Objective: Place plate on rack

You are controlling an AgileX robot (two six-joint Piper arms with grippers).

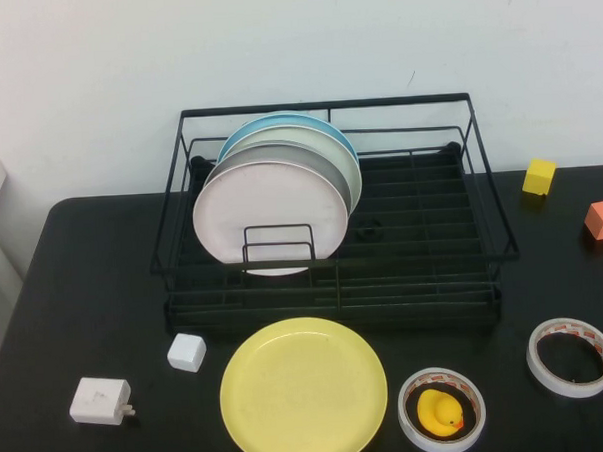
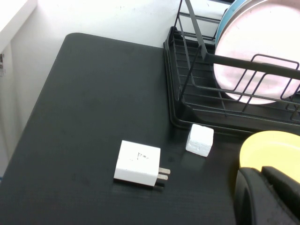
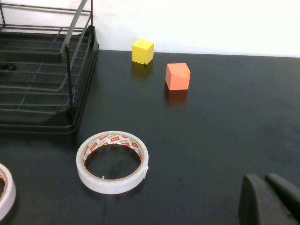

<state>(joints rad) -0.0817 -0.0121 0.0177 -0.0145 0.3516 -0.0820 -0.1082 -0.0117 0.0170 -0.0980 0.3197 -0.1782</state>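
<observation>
Still flat near the table's front edge, the plate (image 1: 304, 391) lies untouched; left gripper (image 2: 267, 194) and right gripper (image 3: 272, 199) both look closed, empty. Its low rim could slip from a pinch, short of the rack (image 1: 422, 236).

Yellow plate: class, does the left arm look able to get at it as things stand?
Probably yes: the left tool is held up and back from the plate, nothing between them. The right tool is held well above the table.
</observation>
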